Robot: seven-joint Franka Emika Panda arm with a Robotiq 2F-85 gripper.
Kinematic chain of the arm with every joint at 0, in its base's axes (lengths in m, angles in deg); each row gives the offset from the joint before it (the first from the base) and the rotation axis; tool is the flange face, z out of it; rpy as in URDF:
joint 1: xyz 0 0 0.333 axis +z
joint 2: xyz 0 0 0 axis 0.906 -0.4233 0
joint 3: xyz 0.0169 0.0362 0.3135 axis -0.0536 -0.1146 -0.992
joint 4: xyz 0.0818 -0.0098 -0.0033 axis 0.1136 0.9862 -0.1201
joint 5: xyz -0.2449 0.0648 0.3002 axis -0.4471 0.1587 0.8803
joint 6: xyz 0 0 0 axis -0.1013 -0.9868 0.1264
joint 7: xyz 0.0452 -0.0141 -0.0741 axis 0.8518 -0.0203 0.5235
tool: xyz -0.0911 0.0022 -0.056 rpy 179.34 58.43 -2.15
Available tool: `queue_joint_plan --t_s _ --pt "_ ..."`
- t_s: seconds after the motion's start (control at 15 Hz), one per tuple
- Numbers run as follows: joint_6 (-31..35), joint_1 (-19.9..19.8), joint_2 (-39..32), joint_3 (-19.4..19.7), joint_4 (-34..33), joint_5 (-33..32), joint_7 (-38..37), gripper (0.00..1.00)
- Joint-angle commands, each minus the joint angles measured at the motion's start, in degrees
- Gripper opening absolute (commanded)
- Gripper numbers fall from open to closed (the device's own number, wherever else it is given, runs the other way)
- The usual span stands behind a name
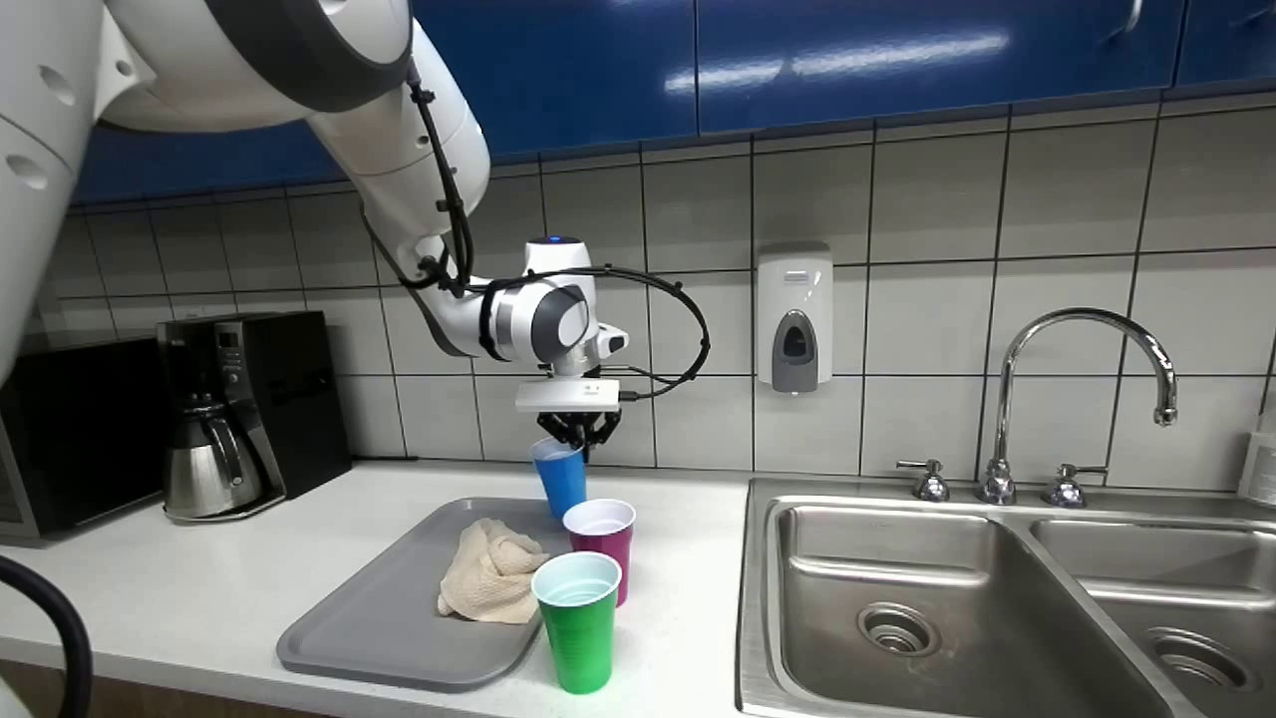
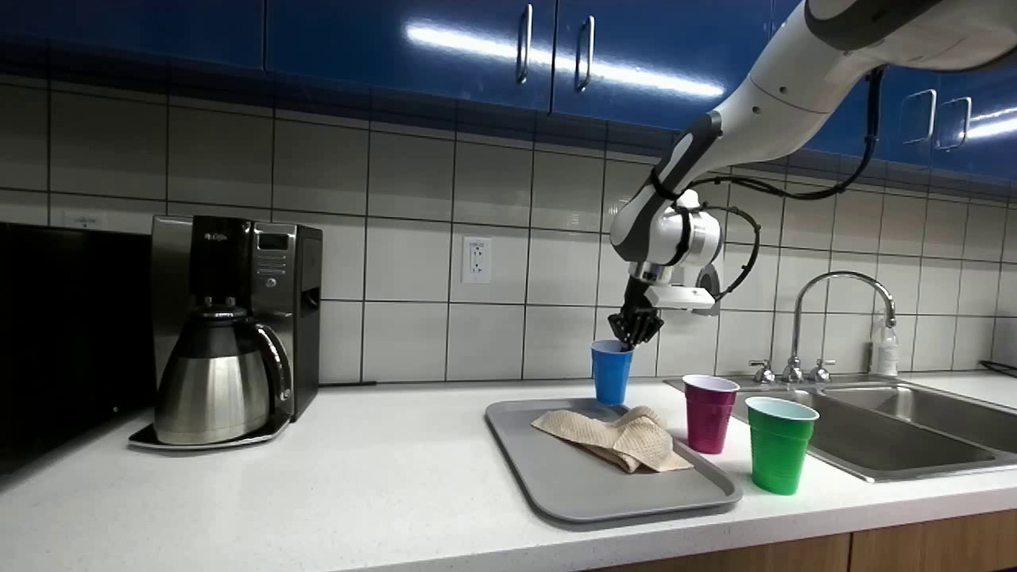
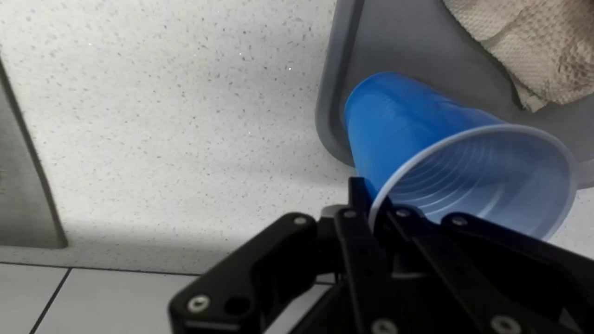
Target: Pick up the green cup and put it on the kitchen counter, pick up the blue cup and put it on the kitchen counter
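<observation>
Claw (image 3: 372,200) is pinching narrow on the rim of the blue cup (image 3: 399,120) above a corner of the gray tray (image 3: 330,102); whether cup and tray are touching is unclear. Tiled wall (image 1: 698,419) is standing close behind the claw, while bare counter (image 3: 199,102) is stretching open between the claw and the sink (image 1: 756,598). Out from the claw toward the counter's front edge, the purple cup (image 1: 603,558) and, farther along, the green cup (image 1: 578,633) are standing beside the tray. The wrist view is showing fingers (image 3: 356,192) on both sides of the rim; only the exterior views are showing the purple and green cups. An exterior view is also revealing a wall outlet (image 2: 477,260).
</observation>
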Motion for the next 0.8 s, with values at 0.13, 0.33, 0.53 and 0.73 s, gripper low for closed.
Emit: queue_joint_plan --t_s 0.13,0.33,0.53,0.73 --pt "-1.1 -3.3 4.0 -1.7 0.7 2.6 0.6 0.01" --pt "-0.7 -4.4 4.5 -1.0 0.8 2.9 0.6 0.01" --pt "-0.4 -5.9 4.4 -0.3 0.7 2.8 0.7 0.01" --pt "-0.6 -7.3 4.1 0.4 0.3 2.8 0.8 0.01"
